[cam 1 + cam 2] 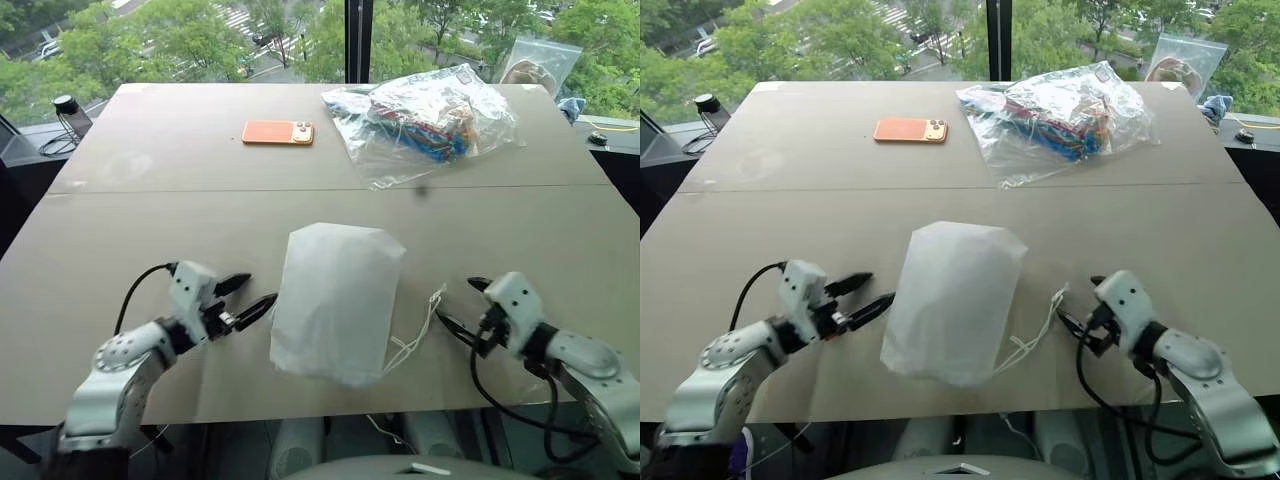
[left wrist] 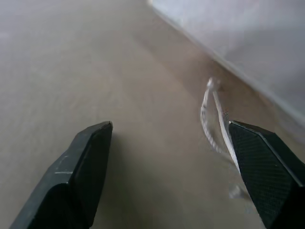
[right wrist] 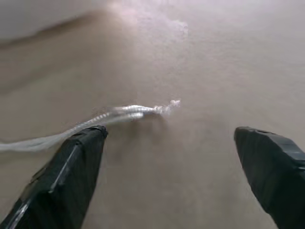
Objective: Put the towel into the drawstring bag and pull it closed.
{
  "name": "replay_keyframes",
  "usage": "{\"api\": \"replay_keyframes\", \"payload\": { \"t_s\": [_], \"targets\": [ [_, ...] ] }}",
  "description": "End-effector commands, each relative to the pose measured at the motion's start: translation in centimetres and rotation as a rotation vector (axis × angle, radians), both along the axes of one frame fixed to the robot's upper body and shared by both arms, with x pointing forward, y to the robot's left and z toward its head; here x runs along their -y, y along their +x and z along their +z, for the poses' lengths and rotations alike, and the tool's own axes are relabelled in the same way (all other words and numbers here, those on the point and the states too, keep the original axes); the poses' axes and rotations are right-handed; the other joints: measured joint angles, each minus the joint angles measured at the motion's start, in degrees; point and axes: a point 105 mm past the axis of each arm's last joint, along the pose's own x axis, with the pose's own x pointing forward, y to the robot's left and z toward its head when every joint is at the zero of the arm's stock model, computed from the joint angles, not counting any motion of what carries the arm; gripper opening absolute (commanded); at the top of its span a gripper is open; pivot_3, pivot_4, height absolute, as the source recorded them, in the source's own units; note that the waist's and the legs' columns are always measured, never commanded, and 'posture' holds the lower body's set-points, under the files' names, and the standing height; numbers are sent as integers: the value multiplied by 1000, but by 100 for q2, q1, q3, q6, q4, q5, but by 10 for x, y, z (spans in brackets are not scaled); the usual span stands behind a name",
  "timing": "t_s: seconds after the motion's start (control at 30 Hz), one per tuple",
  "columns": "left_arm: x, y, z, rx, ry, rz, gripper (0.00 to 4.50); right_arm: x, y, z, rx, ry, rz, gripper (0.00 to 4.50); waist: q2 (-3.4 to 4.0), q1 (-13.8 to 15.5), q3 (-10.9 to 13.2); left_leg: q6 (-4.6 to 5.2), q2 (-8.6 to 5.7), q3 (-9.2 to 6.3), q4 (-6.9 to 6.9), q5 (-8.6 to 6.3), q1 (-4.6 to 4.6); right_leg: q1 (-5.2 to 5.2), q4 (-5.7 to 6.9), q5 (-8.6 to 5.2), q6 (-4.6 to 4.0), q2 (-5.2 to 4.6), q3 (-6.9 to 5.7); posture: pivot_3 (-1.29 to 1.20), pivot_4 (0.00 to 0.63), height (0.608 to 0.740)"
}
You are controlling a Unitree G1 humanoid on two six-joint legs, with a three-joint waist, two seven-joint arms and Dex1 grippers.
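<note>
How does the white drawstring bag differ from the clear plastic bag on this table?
The drawstring bag is white, cloudy fabric with cords trailing out; the plastic bag is clear, crinkly and shows colourful items. The drawstring bag lies near the table's front edge between both grippers; the plastic bag lies at the far side. Both rest on the table.

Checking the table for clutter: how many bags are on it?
2: the white drawstring bag near the front edge between the grippers, and a clear plastic bag of colourful items at the far right.
</note>
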Motion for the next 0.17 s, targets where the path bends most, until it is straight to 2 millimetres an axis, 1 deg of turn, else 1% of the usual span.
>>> {"api": "replay_keyframes", "payload": {
  "t_s": [0.03, 0.1, 0.17],
  "targets": [
    [-12, -21, 15, 19, 5, 2, 3768, 8, -18, 33, 104, 55, 17, 4326, 0, 2, -1, 0, 1, 0, -1, 0, 4, 2, 0, -2, 3, 0, 0, 0, 150, 740],
    [-21, -31, 17, 6, -4, 41, 3768, 19, -26, 38, 127, 55, -14, 4326, -1, 4, -2, 0, 3, 3, -1, -1, 3, 1, -2, -22, -2, -3, 0, 0, 150, 740],
    [-25, -36, 21, 17, -10, 66, 3768, 27, -29, 39, 128, 49, -35, 4326, -2, 4, -2, 0, 3, 7, 1, -1, 8, 3, -2, -26, 0, -6, 2, 0, 150, 740]
  ]
}}
